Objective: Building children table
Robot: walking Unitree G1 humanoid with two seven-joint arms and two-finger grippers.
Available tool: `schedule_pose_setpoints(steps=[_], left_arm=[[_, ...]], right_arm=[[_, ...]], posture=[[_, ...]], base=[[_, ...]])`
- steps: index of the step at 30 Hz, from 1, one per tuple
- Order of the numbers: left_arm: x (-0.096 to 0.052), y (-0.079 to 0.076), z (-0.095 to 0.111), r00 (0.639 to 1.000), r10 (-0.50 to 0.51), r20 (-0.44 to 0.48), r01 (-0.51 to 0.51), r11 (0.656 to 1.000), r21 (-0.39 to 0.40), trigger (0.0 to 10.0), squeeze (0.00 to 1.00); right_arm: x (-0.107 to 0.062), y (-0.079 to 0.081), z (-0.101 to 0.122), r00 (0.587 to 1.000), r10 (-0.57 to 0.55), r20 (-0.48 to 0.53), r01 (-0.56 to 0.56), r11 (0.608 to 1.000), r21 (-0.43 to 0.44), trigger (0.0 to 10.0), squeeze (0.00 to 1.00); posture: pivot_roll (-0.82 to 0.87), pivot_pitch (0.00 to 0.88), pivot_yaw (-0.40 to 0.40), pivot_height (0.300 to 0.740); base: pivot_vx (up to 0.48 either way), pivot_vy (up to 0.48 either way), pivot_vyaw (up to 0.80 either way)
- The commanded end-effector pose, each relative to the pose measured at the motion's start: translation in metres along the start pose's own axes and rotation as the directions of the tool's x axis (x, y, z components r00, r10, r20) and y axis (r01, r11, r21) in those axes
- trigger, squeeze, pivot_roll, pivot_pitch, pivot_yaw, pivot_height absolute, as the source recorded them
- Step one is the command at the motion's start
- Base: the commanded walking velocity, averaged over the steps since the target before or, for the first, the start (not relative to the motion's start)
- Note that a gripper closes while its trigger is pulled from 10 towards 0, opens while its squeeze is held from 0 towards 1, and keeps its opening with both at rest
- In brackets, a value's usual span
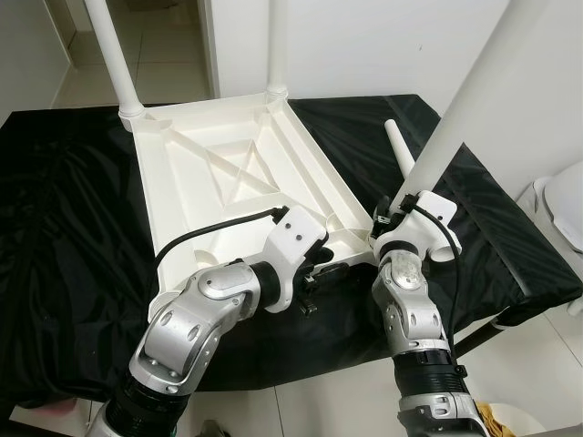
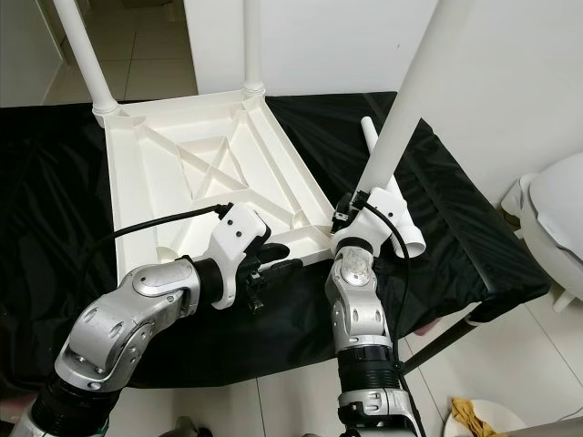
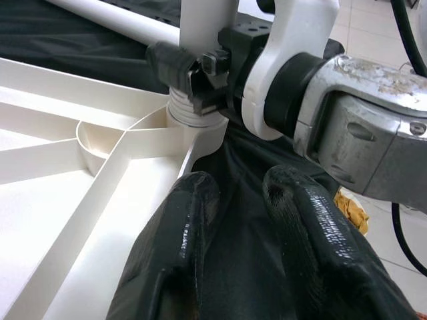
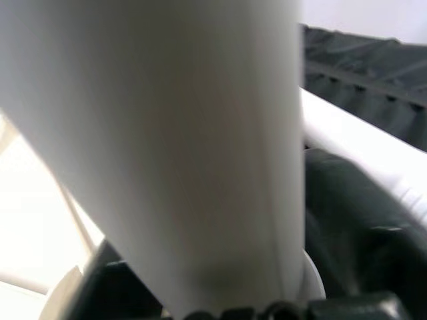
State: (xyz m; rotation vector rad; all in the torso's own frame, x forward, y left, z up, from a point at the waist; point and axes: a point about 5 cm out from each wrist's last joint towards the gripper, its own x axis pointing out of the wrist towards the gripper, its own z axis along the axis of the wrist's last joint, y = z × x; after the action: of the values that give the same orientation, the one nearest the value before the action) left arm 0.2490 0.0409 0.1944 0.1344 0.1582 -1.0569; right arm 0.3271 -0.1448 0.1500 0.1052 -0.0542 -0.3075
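Left eye view: upside-down white tabletop (image 1: 228, 182) is laid on a black cloth (image 1: 64, 228) over the bench, two legs (image 1: 111, 55) already fitted at the far corners. A third leg (image 1: 455, 100) is gripped near its base by the right tool (image 1: 401, 208), fingers closed around it, tilted over the near right corner socket (image 3: 193, 127). A spare leg (image 1: 401, 155) is lying on the cloth just behind. Left tool (image 1: 314, 273) is held at the tabletop's near edge; in left wrist view its fingers (image 3: 180, 247) are slightly apart, nothing held. Right wrist view is blocked by the leg.
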Motion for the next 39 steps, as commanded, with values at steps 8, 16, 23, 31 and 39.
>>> schedule_pose_setpoints(steps=[8, 16, 23, 31, 39], left_arm=[[0.002, 0.000, 0.002, 1.000, 0.025, 0.006, -0.025, 1.000, -0.005, 10.0, 0.00], [0.002, -0.001, 0.002, 1.000, 0.027, 0.008, -0.027, 1.000, -0.005, 10.0, 0.00], [0.002, 0.000, 0.002, 1.000, 0.029, 0.009, -0.029, 1.000, -0.004, 10.0, 0.00], [0.002, 0.000, 0.002, 1.000, 0.023, 0.006, -0.023, 1.000, -0.003, 10.0, 0.00], [0.002, -0.001, 0.002, 1.000, 0.019, 0.003, -0.019, 1.000, -0.001, 10.0, 0.00]], right_arm=[[0.001, -0.004, -0.001, 1.000, 0.016, 0.003, -0.016, 1.000, 0.015, 10.0, 1.00], [0.005, -0.001, 0.004, 0.996, 0.091, 0.024, -0.091, 0.996, 0.024, 10.0, 0.00], [0.010, -0.002, 0.007, 0.976, 0.215, 0.031, -0.215, 0.976, 0.015, 10.0, 0.00], [0.014, -0.011, 0.011, 0.955, 0.293, 0.039, -0.292, 0.956, -0.035, 10.0, 0.00], [0.014, -0.018, 0.017, 0.895, 0.442, 0.052, -0.439, 0.896, -0.070, 10.0, 0.00]], posture=[[-0.02, 0.054, -0.030, 0.740], [-0.02, 0.054, -0.032, 0.740], [-0.02, 0.056, -0.033, 0.740], [-0.03, 0.063, -0.029, 0.740], [-0.03, 0.068, -0.026, 0.740]], base=[[0.000, 0.000, 0.00], [0.000, 0.000, 0.00], [0.000, 0.000, 0.00], [0.000, 0.000, 0.00], [0.000, 0.000, 0.00]])
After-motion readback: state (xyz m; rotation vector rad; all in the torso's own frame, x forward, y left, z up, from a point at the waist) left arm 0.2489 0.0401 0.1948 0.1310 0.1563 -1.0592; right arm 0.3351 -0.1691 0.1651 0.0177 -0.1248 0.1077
